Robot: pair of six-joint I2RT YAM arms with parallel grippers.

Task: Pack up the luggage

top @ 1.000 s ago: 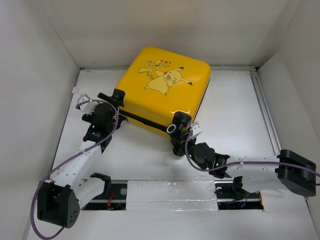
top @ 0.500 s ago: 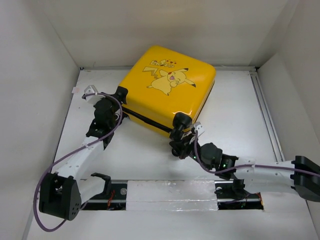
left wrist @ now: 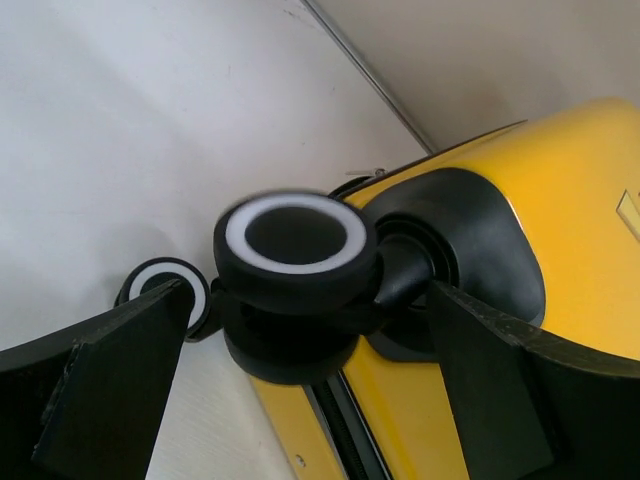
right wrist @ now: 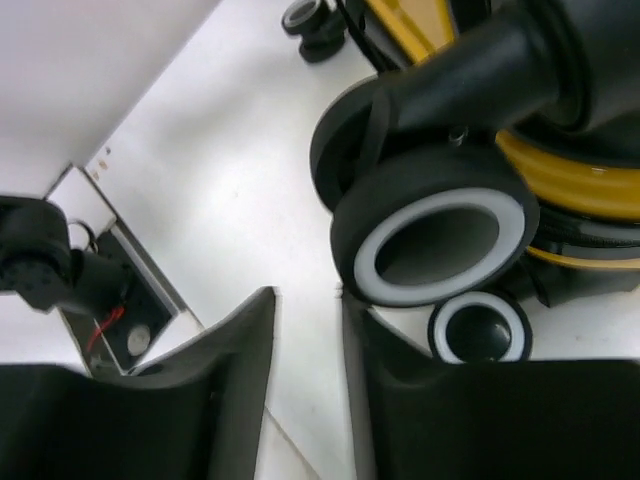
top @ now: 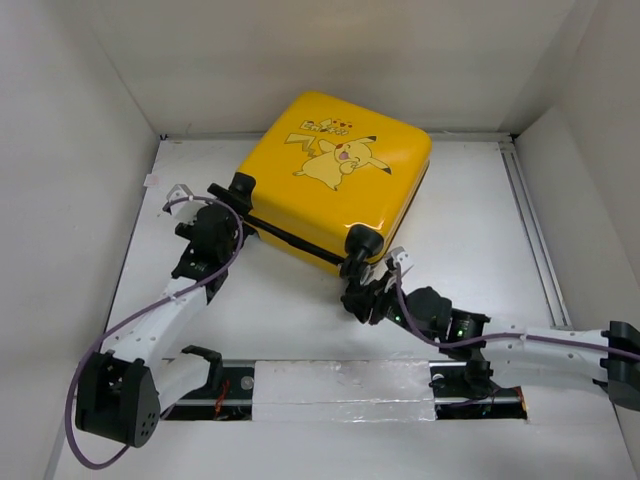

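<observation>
Lower centre of the overhead view, the right gripper (top: 362,300) sits just beside the right caster wheel (right wrist: 440,240), jaws narrowly parted, holding nothing. Further up at left, the left gripper (top: 226,205) straddles the left caster wheel (left wrist: 295,240), jaws spread wide, apparently to steer the closed yellow luggage (top: 340,170), upper centre.

Luggage (top: 340,185) flat on table (top: 470,235), rear of centre.

luggage (top: 340,185) | I see a yellow hard shell, Pikachu print facing up | closed, flat, turned diagonally | upper centre of top view | black-and-white caster wheels (top: 360,243) on lower-left edge
</observation>
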